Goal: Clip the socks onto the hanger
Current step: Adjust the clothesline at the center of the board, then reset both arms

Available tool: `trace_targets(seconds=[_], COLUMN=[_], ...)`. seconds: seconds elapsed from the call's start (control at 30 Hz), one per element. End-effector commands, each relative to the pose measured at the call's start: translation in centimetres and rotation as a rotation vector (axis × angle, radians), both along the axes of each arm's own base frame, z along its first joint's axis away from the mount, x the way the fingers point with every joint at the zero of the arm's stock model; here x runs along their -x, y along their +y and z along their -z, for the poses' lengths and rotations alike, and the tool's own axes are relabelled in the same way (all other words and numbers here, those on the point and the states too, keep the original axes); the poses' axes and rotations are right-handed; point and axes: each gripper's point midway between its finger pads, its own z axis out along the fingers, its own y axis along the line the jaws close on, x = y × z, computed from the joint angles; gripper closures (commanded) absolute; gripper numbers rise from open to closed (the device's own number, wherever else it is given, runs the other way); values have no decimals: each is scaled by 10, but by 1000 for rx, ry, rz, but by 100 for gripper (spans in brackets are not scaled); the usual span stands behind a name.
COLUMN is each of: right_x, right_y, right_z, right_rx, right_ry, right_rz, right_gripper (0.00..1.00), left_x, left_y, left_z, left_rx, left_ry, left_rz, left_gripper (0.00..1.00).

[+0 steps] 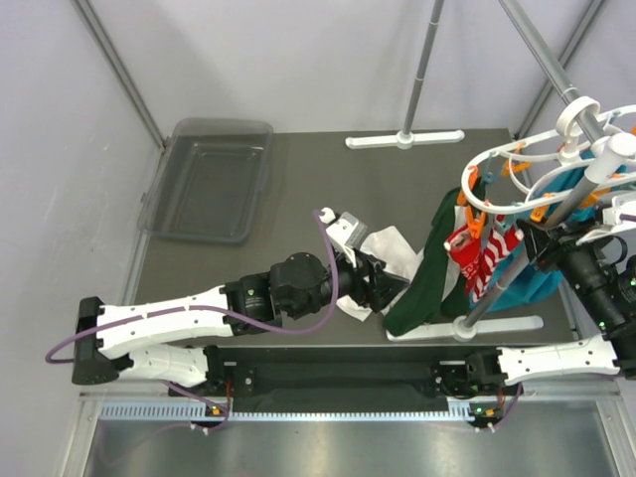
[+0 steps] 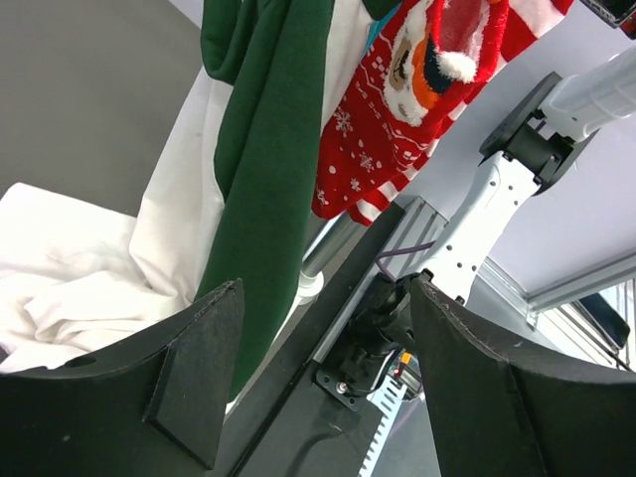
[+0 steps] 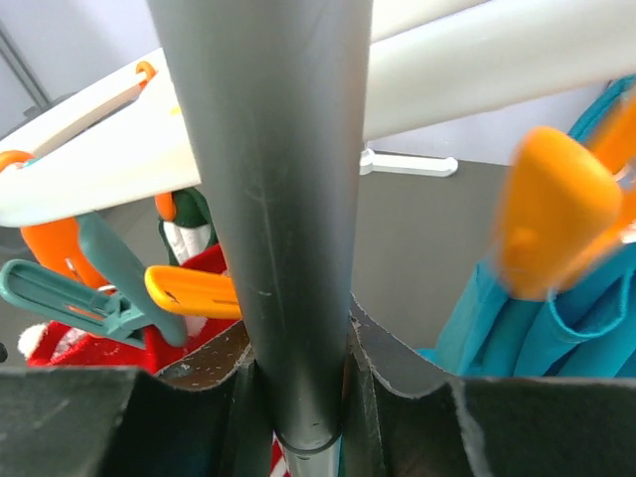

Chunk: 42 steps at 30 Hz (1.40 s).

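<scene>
Socks (image 1: 480, 260) hang from hanger (image 1: 517, 164); right fingers (image 3: 477, 427) clamp grey pole (image 3: 278, 199)

Red socks (image 2: 397, 129) beside green cloth (image 2: 268, 149), beyond the parted gripper (image 2: 326, 288).

Bright, even light from above fills all views; shadows on the table (image 1: 298, 189) are faint and soft. The near metal ledge (image 1: 338, 437) glares. The left wrist view shows the socks (image 2: 397, 119) sharp. In the right wrist view the right clip (image 3: 556, 214) is blurred, the pole (image 3: 283, 199) sharp.
</scene>
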Motion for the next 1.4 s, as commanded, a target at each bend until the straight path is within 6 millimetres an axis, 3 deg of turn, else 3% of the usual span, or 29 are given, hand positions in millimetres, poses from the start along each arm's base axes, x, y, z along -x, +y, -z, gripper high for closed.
trace_targets(seconds=[0.0, 0.13, 0.17, 0.2, 0.37, 0.47, 0.73, 0.87, 1.1, 1.37], right_x=[-3, -1, 0, 1, 3, 5, 10, 14, 34, 64], right_y=[-6, 7, 12, 15, 21, 25, 23, 19, -1, 12], right_z=[0, 5, 6, 13, 10, 8, 0, -5, -15, -19], right_rx=[-142, -104, -144, -61, -86, -89, -101, -148, -195, -140], right_ry=[34, 60, 80, 80, 123, 137, 172, 185, 131, 120], right_rz=[91, 82, 76, 81, 76, 61, 25, -11, -42, -96], right_gripper=[100, 80, 69, 62, 38, 28, 13, 0, 0, 0], left_x=[-3, -5, -5, -6, -6, -7, -6, -6, -5, -4], left_y=[13, 22, 25, 27, 37, 40, 48, 49, 47, 43], left_z=[-16, -15, -19, -20, -15, -15, -12, -12, -9, -6], left_rx=[40, 38, 49, 54, 36, 37, 40, 41, 35, 28], left_ry=[-4, -2, -5, -5, -2, -3, 3, 3, 7, 10], left_rz=[-36, -59, -68, -73, -87, -96, -107, -107, -100, -86], left_gripper=[28, 28, 28, 28, 28, 28, 28, 28, 28, 28])
